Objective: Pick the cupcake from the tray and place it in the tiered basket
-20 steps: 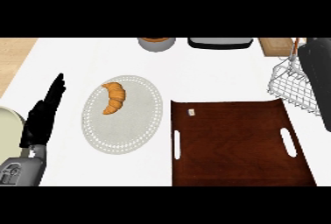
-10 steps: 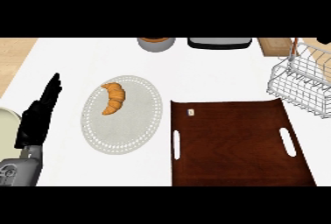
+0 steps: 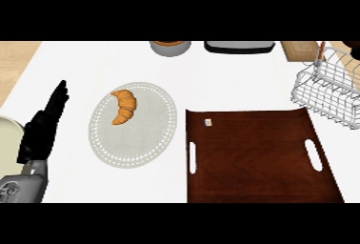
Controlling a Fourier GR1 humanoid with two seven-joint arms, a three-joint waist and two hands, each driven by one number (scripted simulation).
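Observation:
The dark brown tray with two slot handles lies at the lower right, and only a tiny pale tag shows on it. No cupcake shows on the tray. The white wire tiered basket stands at the right edge, partly cut off by the frame. What lies inside it I cannot tell. My left hand rests open at the left edge, fingers straight and pointing up, away from the tray. My right hand just shows at the top right corner.
A croissant lies on a pale round plate left of the tray. Along the back stand a grey bowl, a dark appliance and a wooden block. A cream plate's rim shows at far left.
A dark arm that covered the basket at the right edge has moved off it, so more of the wire basket now shows. My left hand has barely shifted.

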